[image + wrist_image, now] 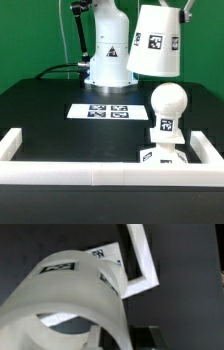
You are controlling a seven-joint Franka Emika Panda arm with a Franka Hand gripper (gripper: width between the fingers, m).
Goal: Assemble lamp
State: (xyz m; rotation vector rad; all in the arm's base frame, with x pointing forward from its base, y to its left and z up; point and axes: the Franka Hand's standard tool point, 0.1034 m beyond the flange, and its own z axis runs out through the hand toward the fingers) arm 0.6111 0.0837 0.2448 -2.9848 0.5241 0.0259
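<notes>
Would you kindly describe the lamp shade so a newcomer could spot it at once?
Start at the white robot arm behind the black table. Up at the exterior view's right hangs the lamp shade, a tilted, tapered white cup. Unlike the bulb below, it is off the table.

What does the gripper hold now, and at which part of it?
The gripper holds the shade, lifted above the bulb. It grips the shade at its rim; the wrist view shows a finger outside the wall.

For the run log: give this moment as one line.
gripper: shut on shade | shade: aloft, tilted, above bulb | bulb: upright on base | marker board: flat on table
</notes>
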